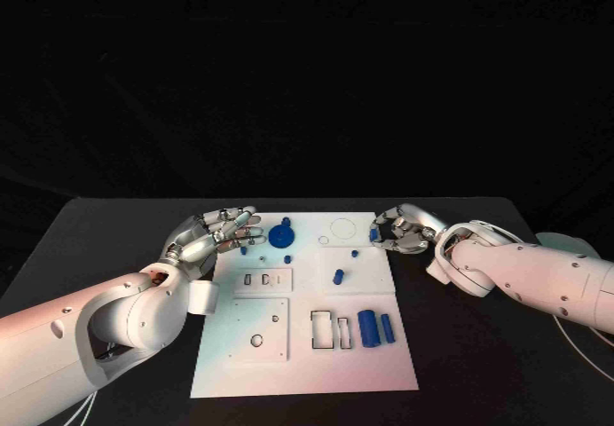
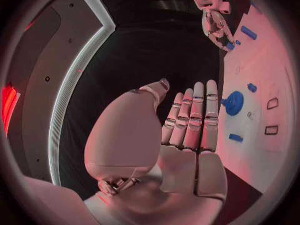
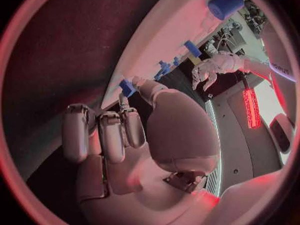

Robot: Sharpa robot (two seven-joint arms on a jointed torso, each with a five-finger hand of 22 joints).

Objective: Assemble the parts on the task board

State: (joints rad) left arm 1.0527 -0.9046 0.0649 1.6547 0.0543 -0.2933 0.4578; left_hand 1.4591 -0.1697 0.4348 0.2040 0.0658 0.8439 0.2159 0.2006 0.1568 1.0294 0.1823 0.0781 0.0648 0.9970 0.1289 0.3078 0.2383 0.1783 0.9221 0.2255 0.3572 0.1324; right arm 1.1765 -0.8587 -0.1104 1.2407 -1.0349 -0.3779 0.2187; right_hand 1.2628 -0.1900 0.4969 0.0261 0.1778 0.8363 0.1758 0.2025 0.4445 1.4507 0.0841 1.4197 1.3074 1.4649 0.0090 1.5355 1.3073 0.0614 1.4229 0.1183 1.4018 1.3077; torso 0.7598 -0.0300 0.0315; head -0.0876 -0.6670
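At the centre of the black table (image 1: pixel 115 240) lies the white task board (image 1: pixel 307 355), its long side running away from the robot. On the board's far part rests a round blue disc part (image 1: pixel 280 235), with small blue pieces near it, among them a short blue peg (image 1: pixel 338 276) toward the middle. Nearer the robot, two blue cylinders (image 1: pixel 376 327) lie side by side just beside a pair of rectangular slots (image 1: pixel 332 330); a raised square plate (image 1: pixel 257 330) with a hole occupies the board's near left area, and a smaller plate (image 1: pixel 263 280) with two small slots sits beyond it. The left hand (image 1: pixel 220 233) hovers at the board's far left edge, palm open, fingers (image 2: pixel 195 116) extended and lying close together side by side, holding nothing; the left wrist view shows the disc part just past the fingertips. The right hand (image 1: pixel 400 231) sits at the board's far right edge with fingers curled inward; in the right wrist view a small blue part (image 3: pixel 127 88) appears at the tip of the thumb, apparently pinched against a finger, the contact itself partly hidden.
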